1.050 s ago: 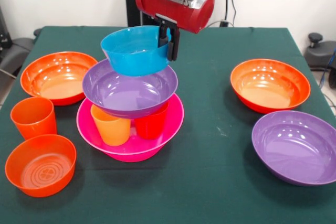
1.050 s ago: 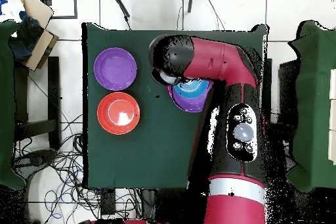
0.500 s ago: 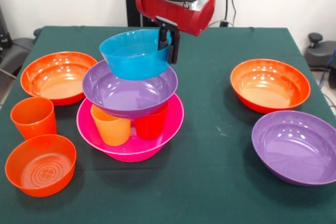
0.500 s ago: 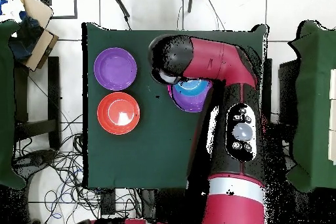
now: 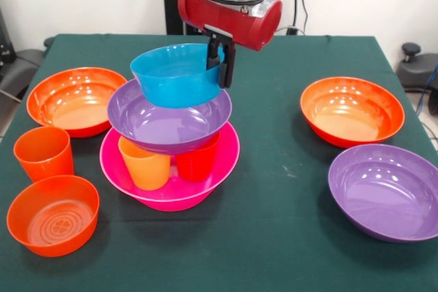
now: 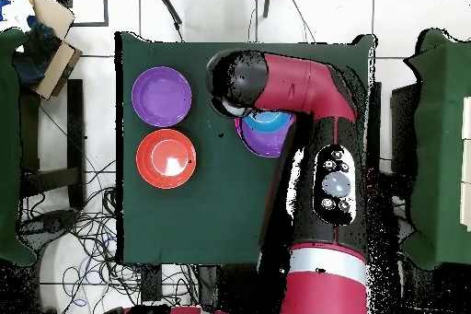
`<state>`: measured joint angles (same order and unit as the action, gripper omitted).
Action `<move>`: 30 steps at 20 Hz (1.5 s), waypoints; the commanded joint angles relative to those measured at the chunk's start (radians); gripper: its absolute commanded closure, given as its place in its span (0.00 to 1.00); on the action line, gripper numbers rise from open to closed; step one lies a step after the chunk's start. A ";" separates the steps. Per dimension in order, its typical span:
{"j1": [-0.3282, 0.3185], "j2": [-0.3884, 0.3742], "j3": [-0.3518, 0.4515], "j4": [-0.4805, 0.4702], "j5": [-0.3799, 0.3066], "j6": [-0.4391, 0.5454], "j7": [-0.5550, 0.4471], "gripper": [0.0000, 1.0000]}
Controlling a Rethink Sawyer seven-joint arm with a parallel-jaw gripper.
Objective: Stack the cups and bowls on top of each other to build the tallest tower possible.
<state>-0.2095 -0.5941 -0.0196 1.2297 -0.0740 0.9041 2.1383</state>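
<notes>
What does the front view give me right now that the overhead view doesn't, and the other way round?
Front view only: the gripper clamped on the blue bowl's rim, the pink bowl holding an orange cup and a red cup, plus the bowls and cup at the picture's left.

Overhead view only: the whole arm covering most of the tower.

Both: blue bowl above a purple bowl, and the spare purple bowl and orange bowl.

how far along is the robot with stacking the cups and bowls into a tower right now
Partway. Done: the big pink plastic bowl holds an orange ribbed cup and a red ribbed cup, with a purple bowl resting on them. In hand: the gripper pinches the small blue bowl's rim above the purple one. Left: two wide orange bowls, a small orange bowl, another orange cup and a second purple bowl.
</notes>
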 commanded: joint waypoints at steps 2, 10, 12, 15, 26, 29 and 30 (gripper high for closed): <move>0.028 0.035 0.027 0.060 -0.022 -0.060 0.080 1.00; 0.033 0.034 0.016 0.081 -0.021 -0.109 0.079 1.00; 0.035 0.033 0.013 0.093 -0.019 -0.128 0.085 1.00; 0.038 0.032 0.008 0.098 -0.015 -0.135 0.089 1.00; 0.052 0.041 -0.014 0.070 -0.003 -0.076 0.096 1.00; 0.055 0.039 -0.016 0.074 0.000 -0.077 0.097 1.00; 0.056 0.040 -0.017 0.074 0.001 -0.075 0.098 1.00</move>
<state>-0.1760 -0.5934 -0.0717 1.2300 -0.0740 0.8131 2.1383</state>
